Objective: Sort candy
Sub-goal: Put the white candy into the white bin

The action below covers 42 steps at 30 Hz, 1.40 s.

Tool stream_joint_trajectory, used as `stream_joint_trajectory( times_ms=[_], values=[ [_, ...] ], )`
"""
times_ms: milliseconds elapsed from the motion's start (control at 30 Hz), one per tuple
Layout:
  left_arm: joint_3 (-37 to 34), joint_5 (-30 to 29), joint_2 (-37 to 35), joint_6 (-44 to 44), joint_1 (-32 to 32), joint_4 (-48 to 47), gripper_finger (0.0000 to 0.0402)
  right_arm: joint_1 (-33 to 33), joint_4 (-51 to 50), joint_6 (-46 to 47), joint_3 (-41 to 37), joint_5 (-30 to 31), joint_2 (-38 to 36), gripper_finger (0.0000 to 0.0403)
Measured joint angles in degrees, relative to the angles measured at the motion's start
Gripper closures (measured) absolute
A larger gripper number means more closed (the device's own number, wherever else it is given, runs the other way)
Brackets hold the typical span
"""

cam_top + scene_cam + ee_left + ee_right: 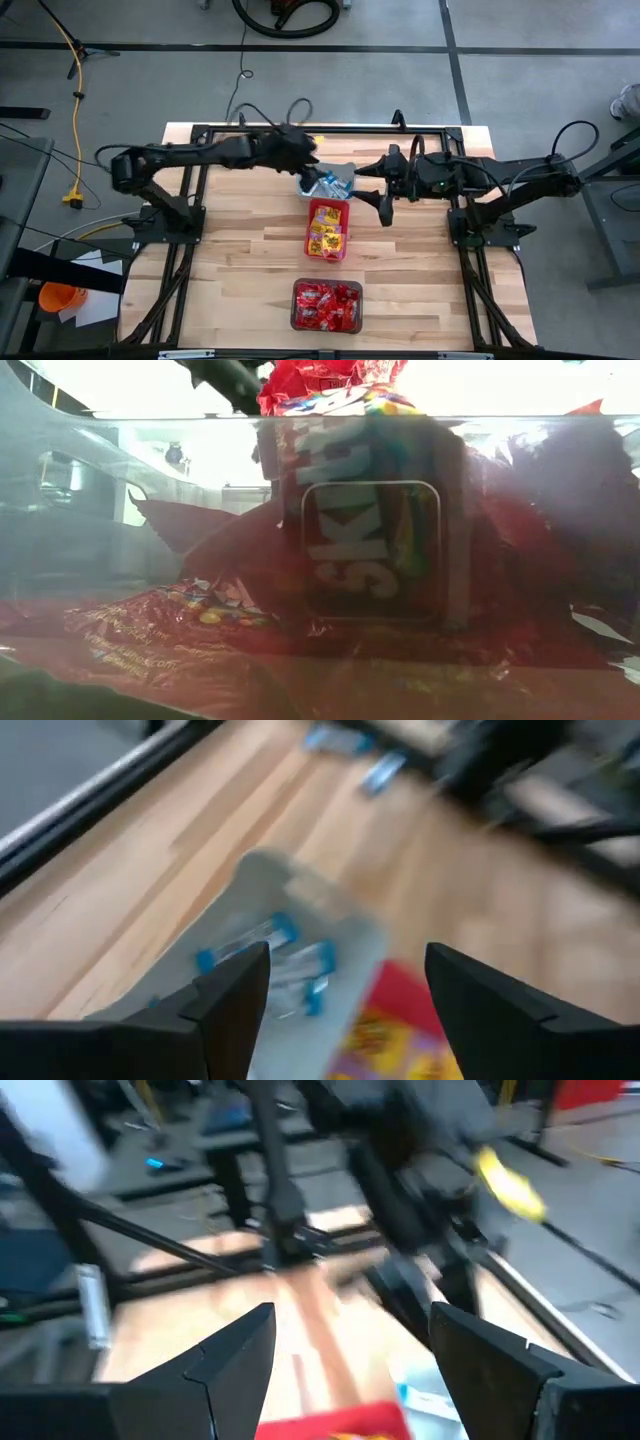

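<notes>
Candy sits sorted in three bins lined up down the middle of the wooden table. Blue-and-white packets fill the grey bin nearest the far edge, yellow packets lie in the red bin at the table's centre, and red packets crowd the dark bin by the near edge. A few more blue-and-white packets lie loose on the wood farther off in the left wrist view.

Over the grey bin hangs the left gripper, reaching in from the far left corner; its jaws stand wide apart with nothing between them, and the blue-and-white candy shows below in its wrist view. Opposite it, the right gripper hovers high above the table to the grey bin's right, jaws likewise spread and empty.

From table height, the near bin's clear wall fills the picture, a red Skittles packet pressed upright against it.
</notes>
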Motion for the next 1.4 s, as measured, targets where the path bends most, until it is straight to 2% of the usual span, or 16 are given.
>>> stream_joint_trajectory(
  times_ms=[100,200,300,433,533,633,733,867,967,1067,1133,1200,1267,1400],
  values=[
    [-0.35,3.96,-6.51,0.04,-1.17,2.68,0.0148,-0.34,-3.01,0.05,0.00,4.89,0.00,0.0144],
    [-3.03,4.49,-13.60,0.63,-4.84,9.65,0.0148,-1.94,-4.90,0.82,0.00,6.33,0.00,0.0144],
    [-7.80,3.11,-19.84,2.84,-9.39,20.09,0.0149,-3.95,-5.09,1.03,0.00,3.49,0.00,0.0144],
    [-16.83,-4.13,-25.46,3.12,-15.47,33.72,0.0149,-6.18,-5.09,-0.86,0.00,-3.75,0.00,0.0143],
    [-23.59,-11.00,-27.43,3.07,-18.89,41.30,0.0149,-7.11,-5.06,-3.17,0.00,-8.68,0.01,0.0144],
    [-27.68,-16.18,-28.18,3.07,-20.43,45.71,0.0149,-7.49,-5.05,-3.24,0.00,-10.20,0.02,0.0144],
    [-28.63,-16.48,-28.31,3.13,-20.03,46.86,0.0149,-7.52,-4.83,-2.97,0.00,-10.36,0.02,0.0144],
    [-28.59,-13.27,-28.43,3.10,-18.64,47.76,0.0149,-7.52,-4.20,-0.98,0.00,-9.49,0.02,0.0144],
    [-28.59,-11.61,-28.44,2.60,-18.21,47.66,0.0149,-7.52,-6.43,3.67,0.00,-2.55,0.02,0.0144],
    [-28.59,-10.10,-28.47,2.58,-18.08,47.66,0.0149,-9.36,-14.09,12.52,0.00,10.47,0.02,0.0144],
    [-28.59,-9.33,-28.45,2.58,-18.08,47.65,0.0149,-13.34,-22.87,21.51,0.00,13.69,0.02,0.0144],
    [-28.59,-8.27,-28.45,2.57,-18.08,47.63,0.0149,-18.91,-33.88,29.33,0.00,11.49,0.12,0.0144],
    [-28.59,-6.08,-28.45,2.62,-18.06,47.54,0.0149,-25.12,-44.13,34.53,0.00,6.68,1.04,0.0144],
    [-28.59,-3.42,-28.45,3.04,-18.09,47.27,0.0149,-38.18,-59.10,33.85,-0.04,-2.78,4.55,0.0144]
  ],
)
